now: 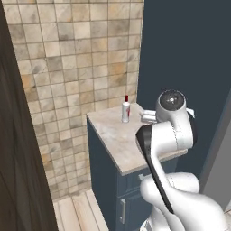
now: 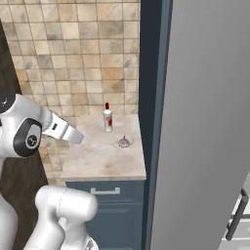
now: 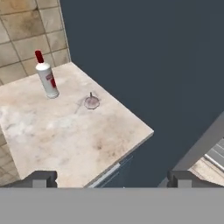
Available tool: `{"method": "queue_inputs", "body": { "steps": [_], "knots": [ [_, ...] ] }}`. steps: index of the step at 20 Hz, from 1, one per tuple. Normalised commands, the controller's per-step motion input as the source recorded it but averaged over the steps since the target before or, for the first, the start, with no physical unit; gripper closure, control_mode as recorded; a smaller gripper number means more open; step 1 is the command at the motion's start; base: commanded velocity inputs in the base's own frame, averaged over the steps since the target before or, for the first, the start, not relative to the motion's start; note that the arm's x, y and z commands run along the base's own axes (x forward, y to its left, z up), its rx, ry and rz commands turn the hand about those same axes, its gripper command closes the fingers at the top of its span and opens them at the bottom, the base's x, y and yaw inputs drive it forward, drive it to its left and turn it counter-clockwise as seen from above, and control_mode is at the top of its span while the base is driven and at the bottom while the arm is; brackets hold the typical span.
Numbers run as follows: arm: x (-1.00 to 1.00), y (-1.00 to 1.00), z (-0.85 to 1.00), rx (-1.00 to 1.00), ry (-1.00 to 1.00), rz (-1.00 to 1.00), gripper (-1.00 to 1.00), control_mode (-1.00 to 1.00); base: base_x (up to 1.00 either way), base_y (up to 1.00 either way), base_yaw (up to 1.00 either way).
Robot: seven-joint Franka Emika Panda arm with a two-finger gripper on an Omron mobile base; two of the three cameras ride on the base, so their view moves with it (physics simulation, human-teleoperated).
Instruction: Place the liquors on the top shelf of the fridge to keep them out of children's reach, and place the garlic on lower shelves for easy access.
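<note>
While the hand is held wide open and empty above the bench, the white liquor bottle is seen upright near the tiled wall, the garlic just beside it.

The white bottle with a red cap stands upright on the marble top of the dark blue cabinet, near the tiled wall. The garlic lies at the bottle's 5 o'clock, near but apart. The grey fridge door stands at the cabinet's 3 o'clock.
</note>
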Motion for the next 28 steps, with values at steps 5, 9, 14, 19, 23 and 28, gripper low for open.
{"method": "queue_inputs", "body": {
  "steps": [5,9,14,19,23,28],
  "knots": [
    [0.3,-0.01,-0.15,0.05,0.17,-0.1,-1.0,-1.0,0.0,0.0,0.0],
    [0.14,-0.04,-0.23,0.13,0.09,-0.02,-1.0,-1.0,0.0,0.0,0.0],
    [0.11,-0.16,-0.25,0.15,0.05,0.0,-1.0,-1.0,0.0,0.0,0.0],
    [0.16,-0.34,-0.38,0.1,0.04,-0.01,-1.0,-1.0,0.0,0.0,0.0],
    [0.36,-0.16,-0.26,0.01,0.1,-0.05,-1.0,-1.0,0.0,0.0,0.0],
    [0.45,-0.1,-0.21,0.0,0.14,-0.08,-1.0,-1.0,0.0,0.0,0.0]
  ]
}}
